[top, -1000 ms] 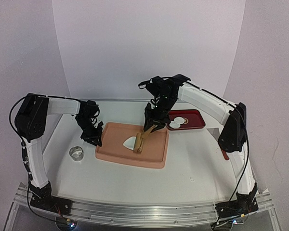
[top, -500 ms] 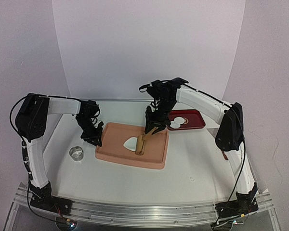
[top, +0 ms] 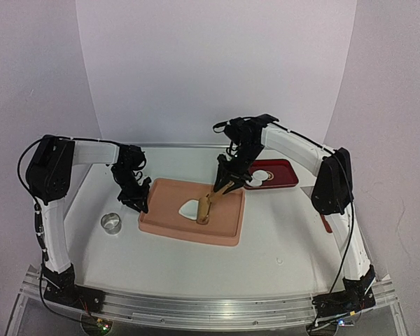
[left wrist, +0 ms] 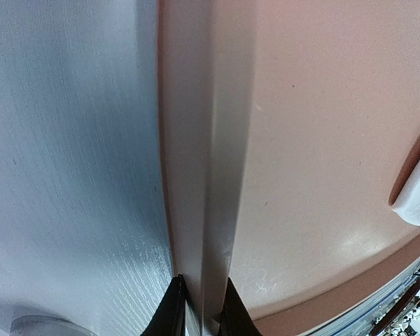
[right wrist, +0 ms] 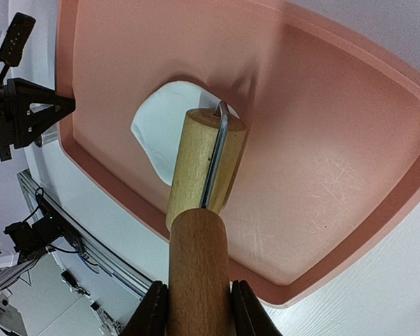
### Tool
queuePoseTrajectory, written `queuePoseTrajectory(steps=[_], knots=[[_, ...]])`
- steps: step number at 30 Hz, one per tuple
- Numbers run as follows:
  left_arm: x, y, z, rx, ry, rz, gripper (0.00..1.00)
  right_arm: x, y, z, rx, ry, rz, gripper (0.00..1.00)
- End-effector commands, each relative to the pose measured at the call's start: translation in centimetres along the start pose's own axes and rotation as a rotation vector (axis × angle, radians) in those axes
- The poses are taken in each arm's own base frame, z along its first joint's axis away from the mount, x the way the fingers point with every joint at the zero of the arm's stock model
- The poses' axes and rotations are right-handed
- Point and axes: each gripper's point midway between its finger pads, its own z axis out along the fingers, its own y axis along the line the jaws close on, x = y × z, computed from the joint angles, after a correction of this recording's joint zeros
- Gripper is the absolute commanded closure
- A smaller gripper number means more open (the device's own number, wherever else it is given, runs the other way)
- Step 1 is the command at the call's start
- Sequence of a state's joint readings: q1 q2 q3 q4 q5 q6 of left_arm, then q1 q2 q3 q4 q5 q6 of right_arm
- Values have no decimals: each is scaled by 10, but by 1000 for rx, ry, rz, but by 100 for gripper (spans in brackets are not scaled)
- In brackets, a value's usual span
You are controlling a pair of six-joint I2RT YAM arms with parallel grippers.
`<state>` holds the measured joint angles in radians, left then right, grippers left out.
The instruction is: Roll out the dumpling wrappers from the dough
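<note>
White tabletop (top: 280,241): the work area.

Centre of the overhead view: salmon-pink rectangular plastic tray (top: 166,218). Just beside its upper right corner is a dark red shallow tray (top: 285,183) carrying two small round white dumpling wrappers (top: 261,175). They sit close together; I cannot resolve whether they overlap.

Left gripper (left wrist: 201,316): clenched on the pink tray's left rim, one finger on each side of the wall, bracing it.

Right gripper (right wrist: 198,308): grasping the handle of the light wooden roller with metal yoke (right wrist: 197,164). In the overhead view the handle tilts up toward the upper right.

The barrel rests on the tray floor near its centre. In the right wrist view its upper end overlaps the lower right edge of the flat white dough piece (right wrist: 159,117). The dough is irregular rather than round, and most of it lies up and left of the barrel, uncovered.

Small metal ring cutter (top: 112,222): on the table at lower left of the pink tray, apart from it.

Judgement: the rolling step is in hand, and this sheet shows no cut holes.

Risks:
- The barrel covers only one edge, so the sheet could come out uneven in thickness.
- Soft dough may stick to the wood and lift with the barrel.
- A stroke toward the left loads the tray. If the rim grip slips, the tray skates.
- With the handle this steep, the yoke could gouge the sheet.
</note>
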<state>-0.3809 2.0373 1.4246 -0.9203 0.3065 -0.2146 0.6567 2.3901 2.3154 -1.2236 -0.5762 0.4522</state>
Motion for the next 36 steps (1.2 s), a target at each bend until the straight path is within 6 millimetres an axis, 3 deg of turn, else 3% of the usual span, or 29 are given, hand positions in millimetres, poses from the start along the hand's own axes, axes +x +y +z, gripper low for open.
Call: queuePoseTrajectory(steps=[1,7,12,26,36], knots=[[41,24,57,-45,214,-28,99,32,-142,77,536,225,79,100],[39,21,65,-24,232,-42,99,53,-185,93,715,313,40,100],[40,21,68,-22,243,-42,99,61,-198,106,844,320,-12,100],[41,18,70,3,243,-39,99,48,-175,136,859,255,-83,100],[48,18,83,2,256,-33,100,49,-128,171,554,289,-77,100]])
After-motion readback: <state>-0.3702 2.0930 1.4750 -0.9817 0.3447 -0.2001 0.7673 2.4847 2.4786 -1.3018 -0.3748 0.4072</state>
